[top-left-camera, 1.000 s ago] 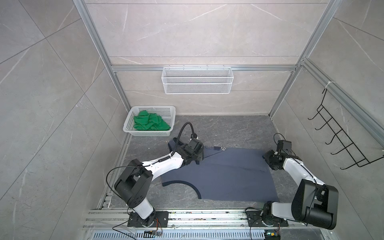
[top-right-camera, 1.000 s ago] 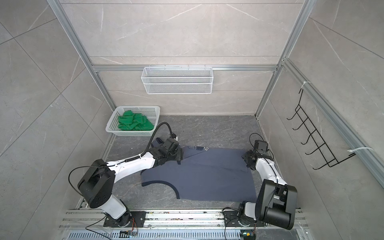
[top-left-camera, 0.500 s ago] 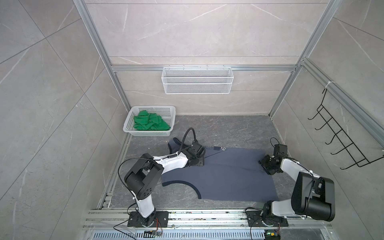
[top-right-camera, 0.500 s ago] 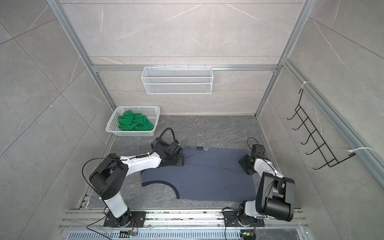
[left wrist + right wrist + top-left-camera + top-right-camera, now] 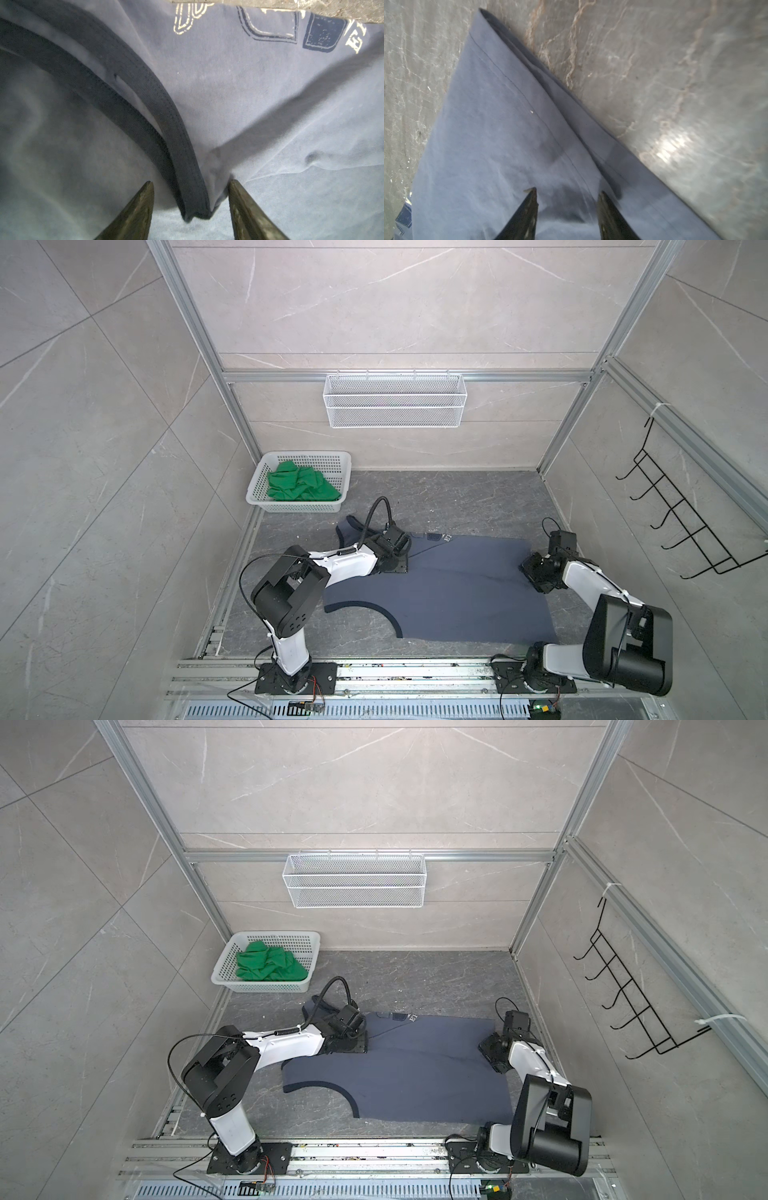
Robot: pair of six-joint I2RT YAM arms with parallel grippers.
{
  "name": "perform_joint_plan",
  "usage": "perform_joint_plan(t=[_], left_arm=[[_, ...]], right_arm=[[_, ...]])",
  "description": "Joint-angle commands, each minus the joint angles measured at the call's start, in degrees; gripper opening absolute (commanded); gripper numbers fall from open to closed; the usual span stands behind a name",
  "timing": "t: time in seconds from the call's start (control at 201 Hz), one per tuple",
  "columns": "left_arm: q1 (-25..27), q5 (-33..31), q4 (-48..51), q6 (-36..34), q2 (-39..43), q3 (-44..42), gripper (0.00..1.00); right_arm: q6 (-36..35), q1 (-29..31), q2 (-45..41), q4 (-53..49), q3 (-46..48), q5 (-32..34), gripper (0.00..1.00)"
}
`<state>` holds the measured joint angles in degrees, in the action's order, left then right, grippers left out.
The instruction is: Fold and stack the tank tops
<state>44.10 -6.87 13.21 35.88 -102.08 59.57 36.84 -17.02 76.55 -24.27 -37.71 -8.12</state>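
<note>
The slate-blue tank top [image 5: 457,585] [image 5: 415,1069] lies spread on the dark table, its print near the far edge. My left gripper [image 5: 392,566] [image 5: 353,1046] is low at its neckline. In the left wrist view the left gripper [image 5: 191,182] is open, its jaws astride a raised fold of dark trim [image 5: 187,166] without pinching it. My right gripper [image 5: 534,572] [image 5: 492,1052] is at the right hem. It is open in the right wrist view [image 5: 567,190], fingers apart over rumpled cloth by the hem seam [image 5: 529,97]. The green tank top [image 5: 301,487] [image 5: 270,965] lies crumpled in the basket.
The white perforated basket [image 5: 266,472] [image 5: 224,969] stands at the back left corner. A white wire shelf [image 5: 395,400] hangs on the back wall and a black hook rack [image 5: 685,522] on the right wall. A metal rail [image 5: 395,672] runs along the front edge.
Both grippers have sunk closer to the blue top. The left arm's elbow has risen and swung inward. The right gripper has shifted slightly left and toward the front, onto the hem.
</note>
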Motion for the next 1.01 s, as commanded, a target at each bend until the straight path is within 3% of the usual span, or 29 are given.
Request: perform_joint_plan(t=[0.0, 0.269, 0.538, 0.792, 1.001], left_arm=[[0.1, 0.2, -1.0, 0.7, 0.0, 1.4, 0.60], [0.2, 0.8, -1.6, 0.7, 0.0, 1.2, 0.58], [0.2, 1.1, -2.0, 0.6, 0.5, 0.7, 0.53], [0.2, 0.9, -2.1, 0.6, 0.4, 0.6, 0.45], [0.2, 1.6, -2.2, 0.6, 0.6, 0.8, 0.36]], right_arm=[[-0.2, 0.0, -1.5, -3.2, 1.1, 1.5, 0.48], [0.5, 0.0, 2.5, 0.6, 2.5, -1.0, 0.44], [0.0, 0.0, 1.9, 1.1, 1.9, 0.5, 0.29], [-0.8, 0.0, 1.9, 0.7, 0.8, 2.1, 0.08], [-1.8, -0.1, -1.7, -1.9, -0.4, 4.6, 0.05]])
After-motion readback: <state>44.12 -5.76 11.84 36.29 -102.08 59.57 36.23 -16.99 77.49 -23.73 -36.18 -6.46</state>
